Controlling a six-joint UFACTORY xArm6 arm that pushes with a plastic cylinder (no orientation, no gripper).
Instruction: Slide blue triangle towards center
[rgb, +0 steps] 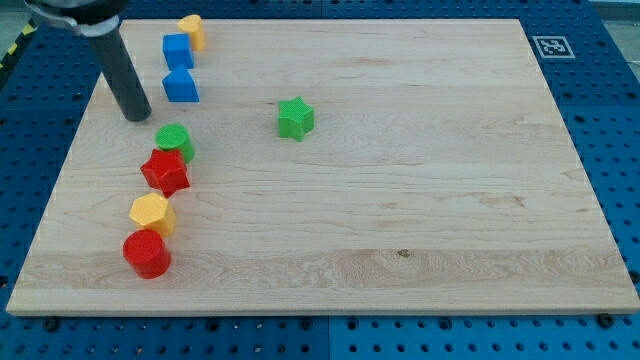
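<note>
The blue triangle (181, 86) lies near the view's top left on the wooden board (400, 200). A blue cube (177, 50) sits just above it, touching or nearly touching. My tip (134, 115) rests on the board to the left of and slightly below the blue triangle, a short gap apart from it. The dark rod rises from the tip toward the view's top left corner.
A yellow block (192, 31) sits above the blue cube. A green star (295, 118) lies near the board's middle. Down the left side are a green cylinder (174, 141), a red star (166, 172), a yellow hexagon (152, 213) and a red cylinder (147, 253).
</note>
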